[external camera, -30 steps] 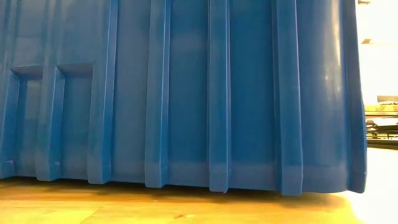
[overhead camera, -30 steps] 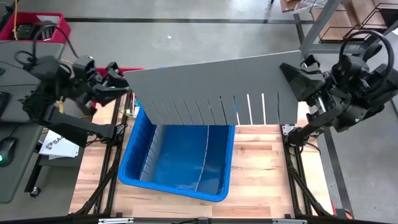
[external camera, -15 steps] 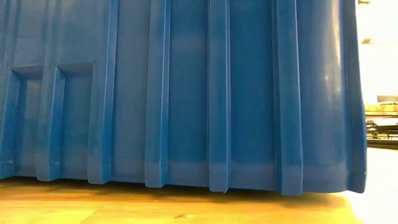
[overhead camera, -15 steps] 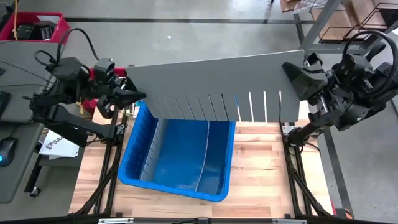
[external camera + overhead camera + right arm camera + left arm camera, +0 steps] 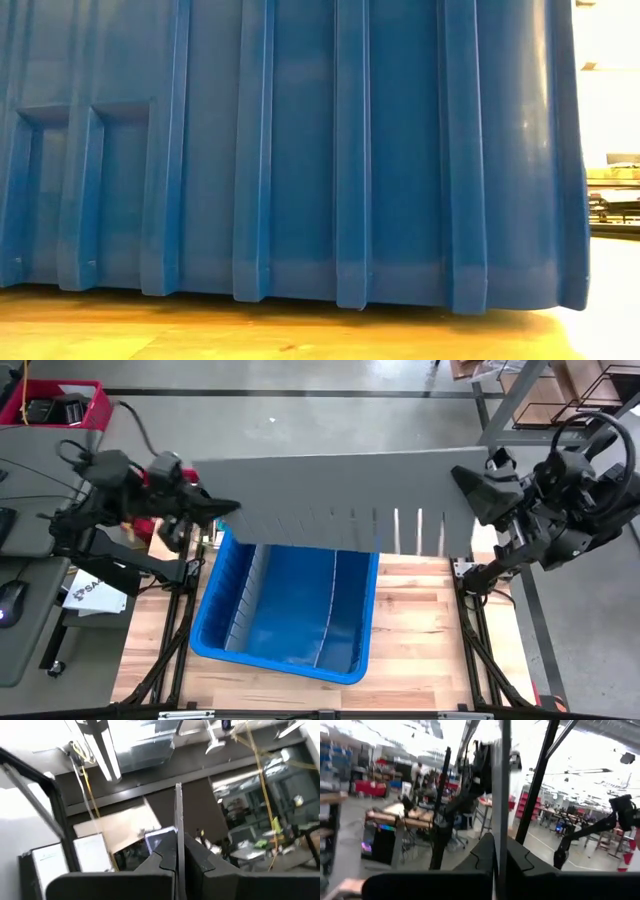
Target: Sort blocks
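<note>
Evidently this is set-up rather than sorting: both arms hold a long grey slotted divider (image 5: 330,495) in the air above the far end of the blue bin (image 5: 285,610), the left claw (image 5: 222,510) clamped on one end and the right claw (image 5: 462,482) clamped on the other, each wrist view showing the panel edge-on between shut fingers. No blocks show in any view, so I cannot say where they are. Next, I judge, the panel must be kept level and lowered so its slots meet the dividers already in the bin; dark writing on a white sheet (image 5: 92,590) beside the table is only partly legible.
</note>
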Action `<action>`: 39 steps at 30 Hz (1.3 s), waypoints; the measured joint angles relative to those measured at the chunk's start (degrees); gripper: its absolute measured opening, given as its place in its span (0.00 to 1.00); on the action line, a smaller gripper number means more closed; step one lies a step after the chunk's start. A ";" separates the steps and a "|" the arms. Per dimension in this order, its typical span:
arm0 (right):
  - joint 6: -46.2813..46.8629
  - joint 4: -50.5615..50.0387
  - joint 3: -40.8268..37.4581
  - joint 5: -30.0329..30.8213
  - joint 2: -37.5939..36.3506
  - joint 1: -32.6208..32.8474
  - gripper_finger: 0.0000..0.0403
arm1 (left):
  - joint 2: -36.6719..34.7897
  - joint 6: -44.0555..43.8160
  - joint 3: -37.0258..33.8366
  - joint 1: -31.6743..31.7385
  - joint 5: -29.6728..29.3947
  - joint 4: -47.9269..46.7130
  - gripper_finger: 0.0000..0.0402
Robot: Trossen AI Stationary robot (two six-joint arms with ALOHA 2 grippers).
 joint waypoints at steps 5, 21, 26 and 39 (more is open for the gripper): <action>7.52 -9.06 -0.09 1.80 0.78 -0.29 0.01 | -0.19 2.10 8.38 1.39 -0.55 -8.24 0.01; 22.34 -25.96 -0.13 -0.04 5.51 -3.57 0.26 | -0.14 1.45 11.31 1.79 -9.05 -8.05 0.00; 22.22 -26.31 -0.13 1.24 5.38 -2.99 0.26 | -0.44 0.61 11.18 1.79 -10.69 -4.87 0.00; 15.07 -20.47 -0.13 1.92 4.98 -3.04 0.26 | 0.57 -1.83 11.29 0.84 -10.04 0.46 0.00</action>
